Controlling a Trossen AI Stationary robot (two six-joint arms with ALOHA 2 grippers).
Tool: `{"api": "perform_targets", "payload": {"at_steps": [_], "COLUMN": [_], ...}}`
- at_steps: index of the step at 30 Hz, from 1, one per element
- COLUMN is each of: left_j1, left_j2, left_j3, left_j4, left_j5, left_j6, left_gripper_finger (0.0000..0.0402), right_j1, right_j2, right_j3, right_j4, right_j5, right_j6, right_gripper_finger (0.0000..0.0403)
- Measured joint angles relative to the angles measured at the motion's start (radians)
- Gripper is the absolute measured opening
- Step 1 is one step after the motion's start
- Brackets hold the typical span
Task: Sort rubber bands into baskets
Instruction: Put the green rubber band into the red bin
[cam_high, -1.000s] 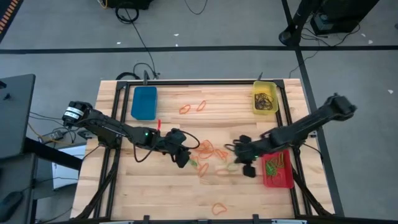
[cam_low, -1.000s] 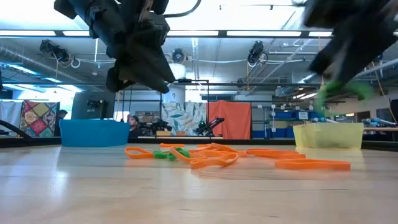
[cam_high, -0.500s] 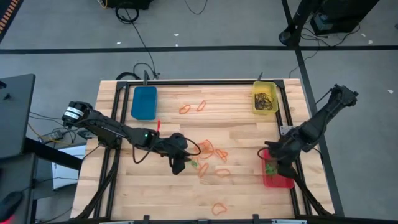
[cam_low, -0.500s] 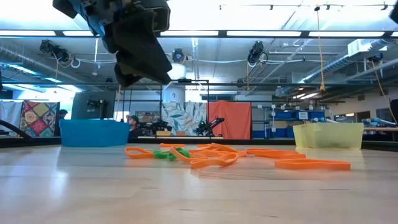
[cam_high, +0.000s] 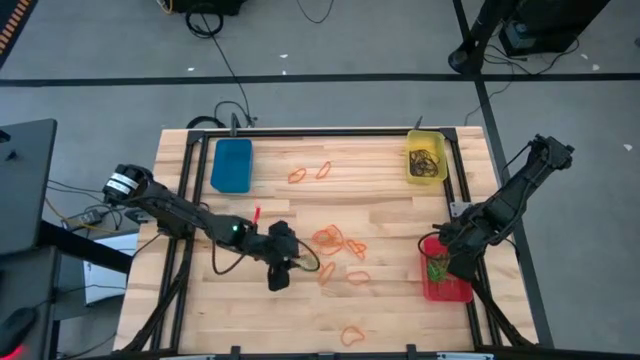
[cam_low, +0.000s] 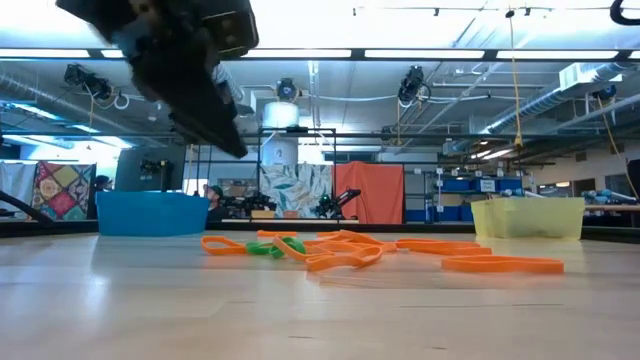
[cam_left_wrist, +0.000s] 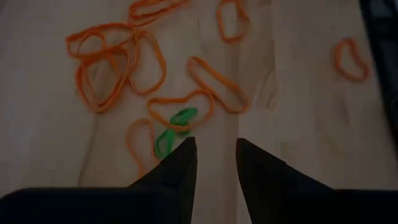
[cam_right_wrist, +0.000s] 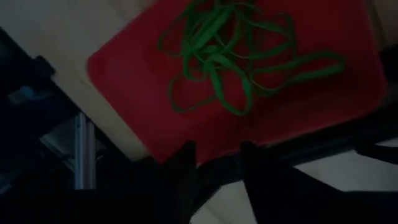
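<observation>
green bands pile in the red basket (cam_right_wrist: 149, 81); orange ones wait on the wood.

right gripper (cam_right_wrist: 214, 158) hovers over that basket, jaws slightly parted and empty. left gripper (cam_left_wrist: 214, 155), also narrowly open and holding nothing, has a green rubber band (cam_left_wrist: 174, 129) just ahead of one fingertip, tangled against orange rubber bands (cam_left_wrist: 115, 62). risk: closing here could snag an orange loop too, mixing colours.
</observation>
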Motion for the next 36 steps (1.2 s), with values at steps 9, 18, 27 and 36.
{"api": "perform_targets", "payload": {"at_steps": [9,18,27,36], "left_j1": [-0.039,-0.037,-0.037,-0.029], "left_j2": [0.155,0.248,0.254,0.359], "left_j3": [0.000,0.000,0.000,0.008], "left_j4": [0.093,0.116,0.117,0.181], "left_j5": [-0.070,-0.211,-0.260,-0.153], "left_j6": [0.053,0.033,0.103,0.000], "left_gripper_finger": [0.0115,0.0115,0.0115,0.0032], "right_j1": [0.000,0.000,0.000,0.000], "right_j2": [0.001,0.001,0.001,0.001], "right_j3": [0.000,0.000,0.000,0.000], "right_j4": [0.033,0.099,0.162,0.164], "right_j5": [0.027,0.030,0.087,0.122], "right_j6": [0.062,0.110,0.125,0.139], "right_gripper_finger": [0.0184,0.0181,0.0181,0.0180]}}
